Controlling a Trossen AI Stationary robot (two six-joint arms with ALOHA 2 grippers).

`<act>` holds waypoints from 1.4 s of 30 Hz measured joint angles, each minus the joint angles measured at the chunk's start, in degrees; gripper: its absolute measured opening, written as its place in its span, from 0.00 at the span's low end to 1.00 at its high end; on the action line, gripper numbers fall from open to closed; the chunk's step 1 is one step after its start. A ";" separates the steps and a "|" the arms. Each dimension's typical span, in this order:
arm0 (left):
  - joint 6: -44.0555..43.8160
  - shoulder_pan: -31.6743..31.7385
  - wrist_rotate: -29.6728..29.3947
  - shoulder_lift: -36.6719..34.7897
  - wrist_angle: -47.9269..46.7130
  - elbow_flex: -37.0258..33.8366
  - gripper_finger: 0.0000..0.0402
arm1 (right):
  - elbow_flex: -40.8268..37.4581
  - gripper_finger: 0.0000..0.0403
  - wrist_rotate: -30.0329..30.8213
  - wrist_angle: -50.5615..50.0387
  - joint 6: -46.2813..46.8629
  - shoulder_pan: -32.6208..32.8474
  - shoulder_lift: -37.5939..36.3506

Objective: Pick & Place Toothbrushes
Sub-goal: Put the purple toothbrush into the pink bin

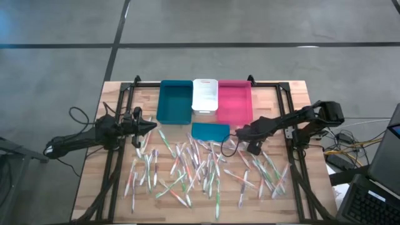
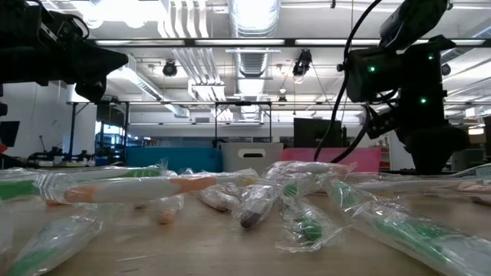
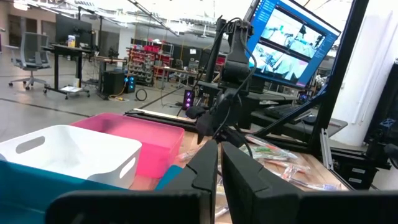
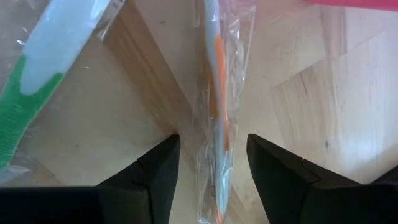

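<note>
I am lowering the right gripper (image 4: 210, 163), jaws spread, astride an orange-accented wrapped toothbrush (image 4: 216, 93) just near of the pink plastic bin (image 1: 235, 103). The left gripper (image 3: 219, 177), jaws pressed together, is waiting at the table's left. Dozens of scattered toothbrushes (image 1: 200, 172) are lying unsorted; the bins look empty.

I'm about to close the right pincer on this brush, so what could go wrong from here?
1. The orange toothbrush between the open right pincer fingers is in a loose clear wrapper; the fingers may pinch film only and it slips.
2. A green toothbrush lies close beside it; closing could snag its wrapper too.
3. The teal lid lies just left of the pincer and may get nudged.
</note>
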 joint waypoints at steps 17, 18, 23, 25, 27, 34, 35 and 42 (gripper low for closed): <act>0.00 0.00 0.00 0.01 0.02 0.00 0.06 | 1.17 0.45 -8.58 4.52 7.53 1.48 -16.39; 0.00 0.01 0.00 0.02 0.00 0.00 0.06 | 1.17 0.45 -9.13 5.53 7.74 2.05 -16.65; 0.00 0.01 0.00 0.01 0.00 0.00 0.06 | 1.90 0.40 -9.61 9.78 7.76 5.60 -16.87; 0.00 0.00 0.00 0.01 0.02 0.00 0.06 | 2.48 0.38 -9.61 9.91 7.80 6.96 -16.52; 0.00 0.00 0.00 0.02 0.01 0.00 0.06 | 2.85 0.35 -9.61 10.17 8.27 8.26 -16.27; 0.00 0.01 0.02 0.01 0.00 0.00 0.06 | 3.02 0.27 -9.61 10.58 9.64 11.78 -16.33; 0.00 0.00 0.00 0.00 0.00 0.00 0.06 | 3.07 0.26 -9.60 10.60 10.40 12.13 -16.35; 0.00 0.00 0.00 0.01 0.00 0.00 0.06 | 3.07 0.18 -9.56 13.13 13.30 15.56 -16.35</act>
